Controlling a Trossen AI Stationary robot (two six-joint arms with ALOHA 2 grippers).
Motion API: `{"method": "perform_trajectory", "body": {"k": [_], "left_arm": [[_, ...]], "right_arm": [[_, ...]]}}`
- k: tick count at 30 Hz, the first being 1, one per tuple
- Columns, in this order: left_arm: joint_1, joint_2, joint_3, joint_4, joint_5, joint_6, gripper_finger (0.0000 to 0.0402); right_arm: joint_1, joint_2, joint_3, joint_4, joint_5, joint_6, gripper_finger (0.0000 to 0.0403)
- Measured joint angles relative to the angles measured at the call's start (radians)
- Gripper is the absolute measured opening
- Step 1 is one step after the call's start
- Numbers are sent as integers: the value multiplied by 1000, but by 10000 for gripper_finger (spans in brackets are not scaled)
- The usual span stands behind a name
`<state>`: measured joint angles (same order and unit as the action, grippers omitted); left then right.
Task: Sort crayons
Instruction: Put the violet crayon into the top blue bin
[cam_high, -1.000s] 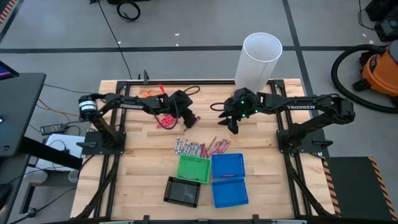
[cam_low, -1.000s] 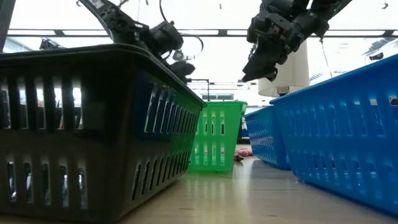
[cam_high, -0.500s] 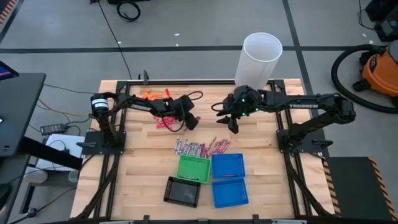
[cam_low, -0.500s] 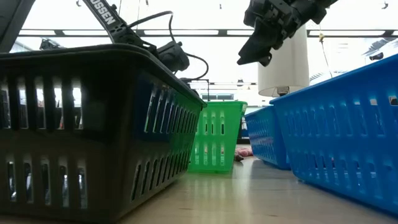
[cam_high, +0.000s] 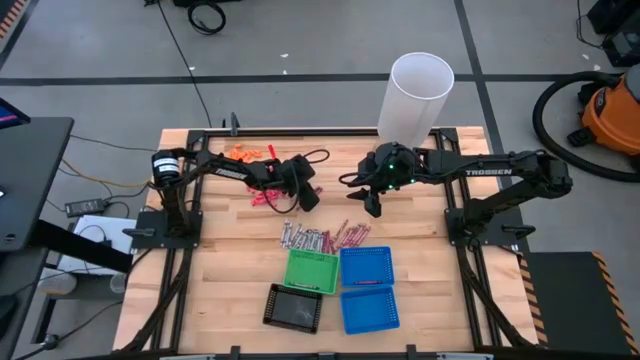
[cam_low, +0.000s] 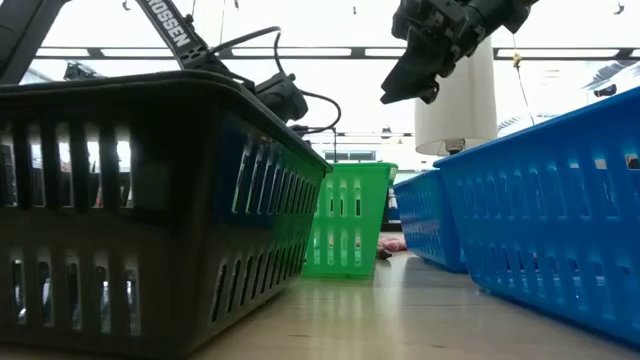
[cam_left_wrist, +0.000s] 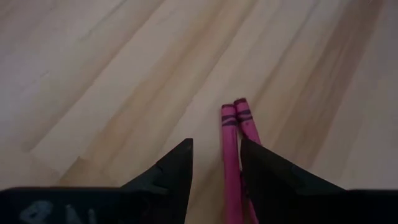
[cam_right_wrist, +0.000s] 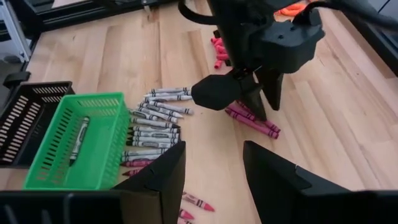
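The crayons (cam_high: 325, 238) lie in a loose row of grey and dark red sticks on the wood, just beyond the green tray (cam_high: 311, 271). Two more dark red crayons (cam_left_wrist: 229, 134) lie side by side apart from the row, also seen in the right wrist view (cam_right_wrist: 268, 129). My left gripper (cam_high: 307, 199) is open, low over these two, pointing down; one crayon runs into the gap between its fingers (cam_left_wrist: 214, 149), the other passes under one finger. My right gripper (cam_high: 372, 205) hangs open and empty above the table, right of the left one. One grey crayon (cam_right_wrist: 78, 140) lies in the green tray. My left gripper comes at the two dark red crayons (cam_left_wrist: 239, 115) from above, fingers pointing down and standing across them near one end. I cannot tell whether the fingertips (cam_right_wrist: 261, 113) touch the crayons, which lie flat on the table.
Two blue trays (cam_high: 366, 265) (cam_high: 369, 308) and a black tray (cam_high: 294, 307) stand near the front edge. Coral-pink bits (cam_high: 262, 196) and orange bits (cam_high: 246, 152) lie far left. A white cylinder (cam_high: 418, 95) stands at the far edge.
My left gripper has gone down toward the table and a little toward its right, over the two dark red crayons, and has stayed there for the last half second. My right gripper has risen slightly.
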<state>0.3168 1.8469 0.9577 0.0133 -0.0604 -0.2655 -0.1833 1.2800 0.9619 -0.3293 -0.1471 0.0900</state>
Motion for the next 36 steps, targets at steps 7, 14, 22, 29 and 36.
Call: {"method": "perform_trajectory", "body": {"k": [7, 14, 22, 29, 36], "left_arm": [[7, 23, 0, 19, 0, 9, 144], [12, 28, 1, 8, 10, 37, 142], [18, 33, 5, -16, 18, 52, 129], [19, 34, 5, -41, 8, 60, 39], [18, 30, 4, -52, 5, 68, 12]], "right_arm": [[0, 0, 0, 7, 0, 11, 169], [0, 0, 0, 7, -1, 12, 169], [0, 0, 0, 10, -1, 12, 169], [0, 0, 0, 11, 0, 12, 169], [0, 0, 0, -3, 2, 15, 169]]}}
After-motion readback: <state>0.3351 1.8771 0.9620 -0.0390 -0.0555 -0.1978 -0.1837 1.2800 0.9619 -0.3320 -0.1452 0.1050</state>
